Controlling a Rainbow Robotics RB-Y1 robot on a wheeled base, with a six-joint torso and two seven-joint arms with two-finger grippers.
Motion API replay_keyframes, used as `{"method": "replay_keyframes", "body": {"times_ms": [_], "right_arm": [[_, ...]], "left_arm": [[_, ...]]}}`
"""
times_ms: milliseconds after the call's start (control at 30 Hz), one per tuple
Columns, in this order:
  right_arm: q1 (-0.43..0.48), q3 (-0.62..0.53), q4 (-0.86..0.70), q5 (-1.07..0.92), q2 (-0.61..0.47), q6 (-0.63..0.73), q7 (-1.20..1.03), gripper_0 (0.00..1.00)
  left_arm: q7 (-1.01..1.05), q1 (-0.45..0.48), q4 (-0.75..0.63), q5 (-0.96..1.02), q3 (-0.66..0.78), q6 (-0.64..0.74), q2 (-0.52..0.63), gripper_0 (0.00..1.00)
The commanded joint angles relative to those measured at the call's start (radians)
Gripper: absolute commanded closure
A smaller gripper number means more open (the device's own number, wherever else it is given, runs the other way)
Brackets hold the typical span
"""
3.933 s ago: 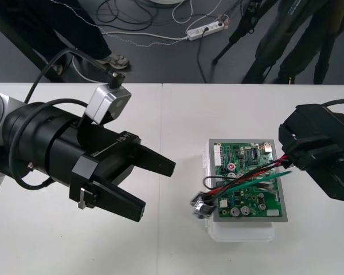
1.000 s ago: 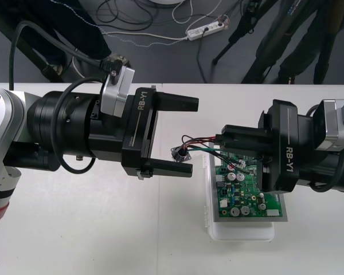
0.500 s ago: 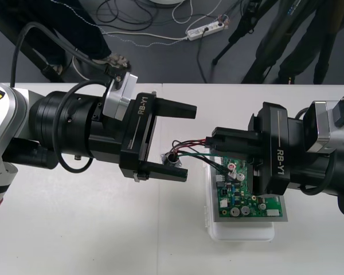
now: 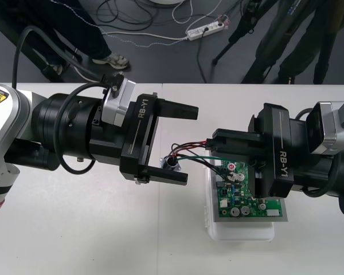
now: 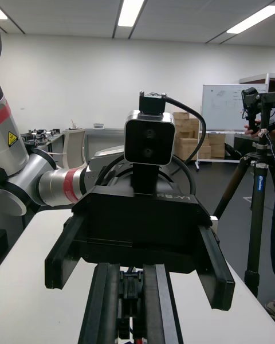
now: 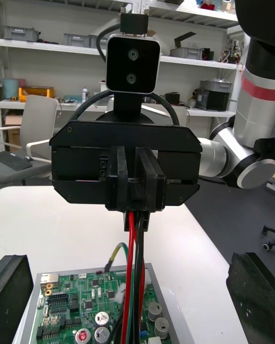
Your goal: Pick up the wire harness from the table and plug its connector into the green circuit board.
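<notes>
Pale desk [image 4: 74, 229] lies under both arms. Above it the wire harness [image 4: 190, 150] hangs in the air, the black plug of its red and black wires clenched in the right claw [image 4: 213, 150] over the green circuit board [image 4: 246, 203] on its white base [image 4: 241, 234]. The harness's round metal socket [image 4: 172, 164] hangs below the spread, released fingers of the left claw [image 4: 189, 143].
</notes>
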Motion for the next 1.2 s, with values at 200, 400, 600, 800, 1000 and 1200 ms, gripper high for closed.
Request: {"method": "replay_keyframes", "body": {"times_ms": [200,400,600,800,1000,1200], "right_arm": [[0.014,0.017,-0.037,-0.017,0.015,-0.013,-0.047,1.0],[0.013,0.017,-0.037,-0.019,0.015,-0.014,-0.045,1.0],[0.014,0.014,-0.036,-0.013,0.014,-0.014,-0.048,1.0],[0.014,0.013,-0.036,-0.007,0.014,-0.016,-0.052,1.0],[0.016,0.013,-0.037,-0.007,0.014,-0.016,-0.055,1.0],[0.016,0.011,-0.036,0.0,0.014,-0.016,-0.059,1.0]], "left_arm": [[-0.066,-0.039,-0.009,0.026,-0.016,0.047,0.003,0.0],[-0.067,-0.048,-0.007,0.037,-0.022,0.048,-0.006,0.0],[-0.066,-0.053,-0.007,0.037,-0.022,0.054,-0.017,0.0],[-0.066,-0.056,-0.007,0.037,-0.022,0.054,-0.018,0.0],[-0.067,-0.056,-0.006,0.037,-0.022,0.054,-0.017,0.0],[-0.066,-0.057,-0.006,0.037,-0.022,0.054,-0.015,0.21]]}}
